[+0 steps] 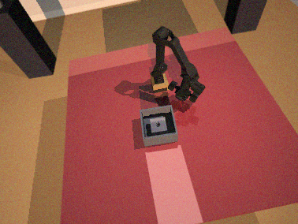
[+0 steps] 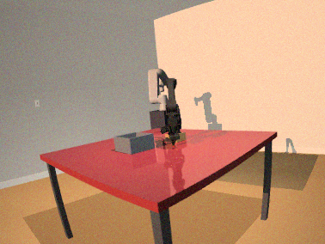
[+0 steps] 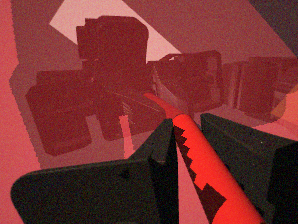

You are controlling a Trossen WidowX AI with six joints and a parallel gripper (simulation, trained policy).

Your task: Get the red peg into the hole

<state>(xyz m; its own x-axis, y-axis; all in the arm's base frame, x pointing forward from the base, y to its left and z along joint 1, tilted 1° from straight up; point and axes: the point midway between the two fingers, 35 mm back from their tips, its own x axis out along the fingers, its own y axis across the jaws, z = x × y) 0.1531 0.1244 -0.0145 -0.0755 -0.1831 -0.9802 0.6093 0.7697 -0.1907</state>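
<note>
Red peg [image 3: 215,170] clamped in the gripper [image 1: 187,96] [image 2: 172,139] [image 3: 186,124], outside the box

Shown clearly only in the wrist view, slanting between two dark fingers closed in on both sides; too small or hidden to pick out from top and exterior. Held low over the desk [image 1: 236,158] [image 2: 129,172], beside the open grey box [image 1: 159,140] [image 2: 132,144]. Seen inside the box from above only: a pale plate [image 1: 162,118] with a dark hole; from the exterior, just grey walls.

Red and glossy across the desk, with reflections under the gripper and a bright strip [image 1: 173,181] running from near the box to the bottom edge in the top view. Around it, a tan floor [image 1: 47,158] [image 2: 99,215], a grey wall [image 2: 86,64] and a peach one [image 2: 258,64].

Set near the top edge in the top view, a yellow-orange base [image 1: 154,88] [image 2: 182,137]; from there, the arm [image 1: 177,51] [image 2: 172,92] raised, bent sharply, then reaching down.
</note>
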